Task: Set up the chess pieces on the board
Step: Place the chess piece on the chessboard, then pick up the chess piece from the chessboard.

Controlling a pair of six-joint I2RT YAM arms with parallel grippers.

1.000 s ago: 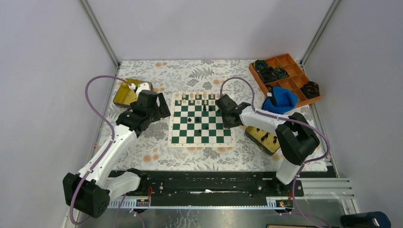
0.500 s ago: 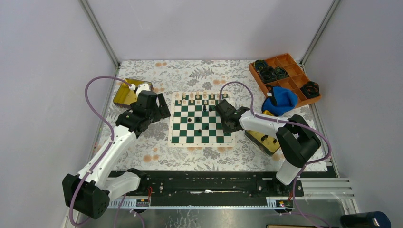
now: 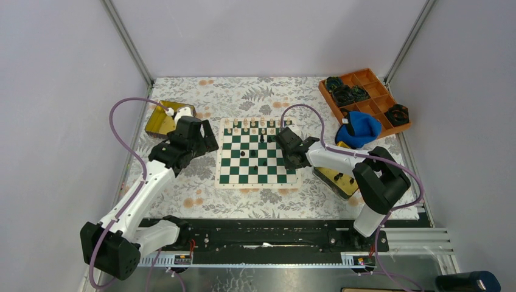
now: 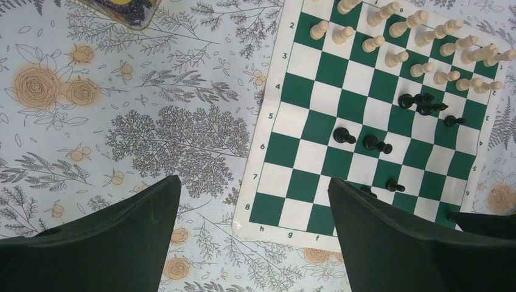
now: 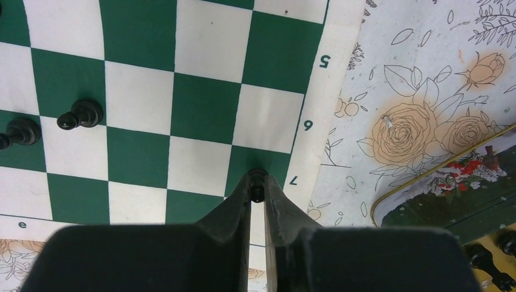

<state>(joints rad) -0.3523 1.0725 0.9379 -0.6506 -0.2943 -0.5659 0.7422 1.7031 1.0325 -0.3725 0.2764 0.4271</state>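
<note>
The green-and-white board [image 3: 257, 153] lies mid-table; it also shows in the left wrist view [image 4: 316, 131] and the right wrist view [image 5: 140, 79]. Cream pieces [image 3: 254, 123] line its far rows [image 4: 395, 36]. A few black pieces [image 3: 252, 152] stand mid-board [image 4: 344, 135]. My right gripper [image 3: 287, 159] is shut on a small black piece [image 5: 257, 180], low over the green square by the "7" at the board's right edge. Two black pieces [image 5: 81, 114] stand to its left. My left gripper [image 3: 204, 137] is open and empty, above the cloth off the board's left edge [image 4: 254, 201].
A gold tin [image 3: 165, 117] sits at the far left. Another gold tin [image 3: 336, 177] with black pieces lies right of the board, its corner showing in the right wrist view [image 5: 450, 194]. An orange compartment tray [image 3: 364, 96] and a blue cloth [image 3: 360, 128] are far right.
My right gripper has moved a little toward the near right part of the board with the black piece and lowered. The left arm has stayed still.
</note>
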